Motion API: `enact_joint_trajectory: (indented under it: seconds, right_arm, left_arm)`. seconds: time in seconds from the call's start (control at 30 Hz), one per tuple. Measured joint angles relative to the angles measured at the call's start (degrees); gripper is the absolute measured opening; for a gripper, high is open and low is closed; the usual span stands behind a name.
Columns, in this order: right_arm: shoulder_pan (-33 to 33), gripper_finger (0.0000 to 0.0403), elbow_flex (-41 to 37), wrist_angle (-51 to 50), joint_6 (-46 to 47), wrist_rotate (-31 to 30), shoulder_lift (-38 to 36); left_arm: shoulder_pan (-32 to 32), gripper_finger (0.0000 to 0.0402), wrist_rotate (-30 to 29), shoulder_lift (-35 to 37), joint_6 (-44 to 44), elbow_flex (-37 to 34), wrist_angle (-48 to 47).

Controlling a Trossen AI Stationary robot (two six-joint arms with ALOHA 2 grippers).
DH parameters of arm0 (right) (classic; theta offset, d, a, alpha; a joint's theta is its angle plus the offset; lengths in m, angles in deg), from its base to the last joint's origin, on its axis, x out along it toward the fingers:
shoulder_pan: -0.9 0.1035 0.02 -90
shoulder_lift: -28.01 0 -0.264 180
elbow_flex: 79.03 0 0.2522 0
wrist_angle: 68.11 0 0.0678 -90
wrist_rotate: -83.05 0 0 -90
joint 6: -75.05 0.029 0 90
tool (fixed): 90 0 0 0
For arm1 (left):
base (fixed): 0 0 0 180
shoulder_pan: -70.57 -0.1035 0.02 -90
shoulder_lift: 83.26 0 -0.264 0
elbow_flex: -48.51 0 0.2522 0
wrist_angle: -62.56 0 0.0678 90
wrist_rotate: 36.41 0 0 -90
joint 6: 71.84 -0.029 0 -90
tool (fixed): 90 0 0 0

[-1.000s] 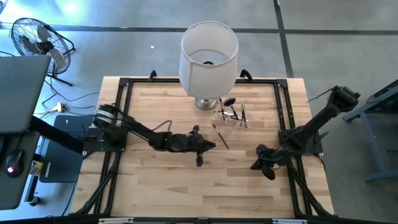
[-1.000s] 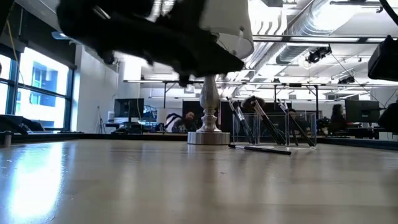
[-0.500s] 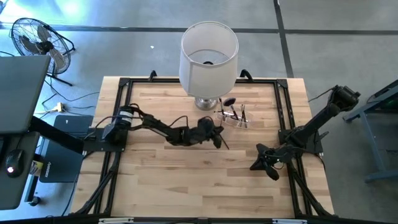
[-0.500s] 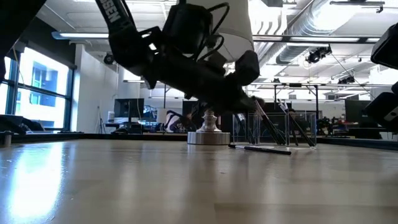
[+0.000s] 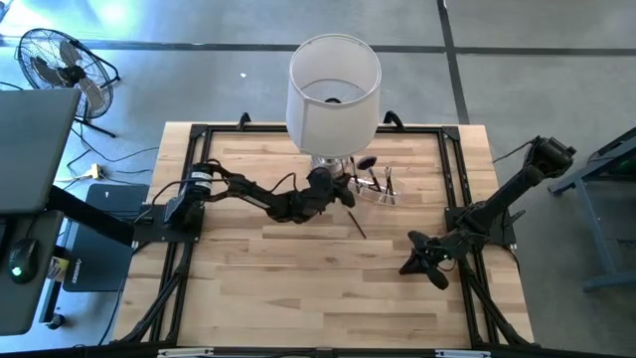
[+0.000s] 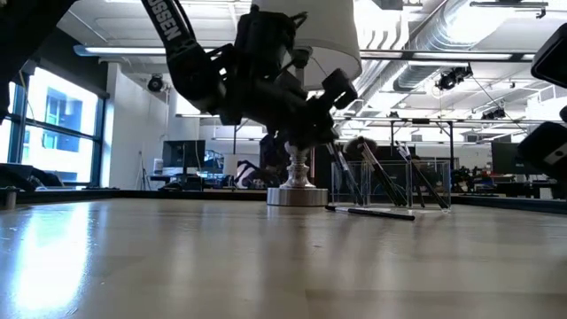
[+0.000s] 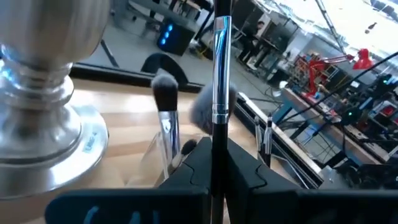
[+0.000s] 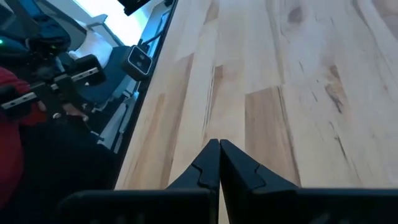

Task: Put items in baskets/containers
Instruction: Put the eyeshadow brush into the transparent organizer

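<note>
Left gripper (image 5: 336, 189) beside the lamp base (image 5: 325, 165), fingers clamped on a slim brush (image 7: 219, 93) with a silver ferrule. Clear holder (image 5: 373, 189) just beyond, near the lamp, several brushes (image 6: 381, 182) leaning in it. One brush (image 5: 355, 221) lies loose on the table (image 5: 298, 288) in front of the holder. Right gripper (image 5: 415, 257) low at the table's right side, fingers pressed together, empty.

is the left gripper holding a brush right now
Yes, the left gripper is shut on a thin brush whose handle runs up between its fingers, near the lamp base.
</note>
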State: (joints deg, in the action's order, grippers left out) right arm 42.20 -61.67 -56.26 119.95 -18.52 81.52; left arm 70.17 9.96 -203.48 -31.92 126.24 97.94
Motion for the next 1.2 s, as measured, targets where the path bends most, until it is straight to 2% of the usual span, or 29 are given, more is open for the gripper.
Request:
enact_joint_trajectory:
  seconds: [0.13, 0.4, 0.6, 0.77, 0.93, 1.03, 1.2]
  right_arm:
    - [0.0, 0.0002, 0.0, 0.0, 0.0, -0.9, 0.0]
    - [0.0, 0.0002, 0.0, 0.0, -0.3, -2.0, 0.0]
    - [0.0, 0.0002, 0.1, 0.0, -0.4, -2.0, 0.0]
    - [0.0, 0.0001, 0.1, 0.0, -0.4, -2.0, 0.0]
    - [0.0, 0.0001, 0.1, 0.0, -0.5, -1.9, 0.0]
    - [0.0, 0.0002, 0.1, 0.0, -0.5, -1.6, 0.0]
    - [0.0, 0.0001, 0.1, 0.0, -0.6, 0.6, 0.0]
  left_arm:
    - [0.0, 0.0010, -0.3, 0.0, -1.4, 0.0, 2.5]
    - [-0.7, 0.0010, -1.3, 0.0, -11.9, 0.0, 12.5]
    - [-1.2, 0.0010, -0.2, 0.0, -12.2, 0.0, 12.4]
    - [-1.9, 0.0010, -1.6, 0.0, -13.2, 0.0, 12.5]
    - [-3.8, 0.0010, 2.4, 0.0, -13.6, 1.6, 12.3]
    - [-4.2, 0.0010, 3.9, -1.5, -16.9, 4.6, 12.1]
    - [-5.0, 0.0010, 7.3, -2.5, -18.3, 9.0, 5.5]
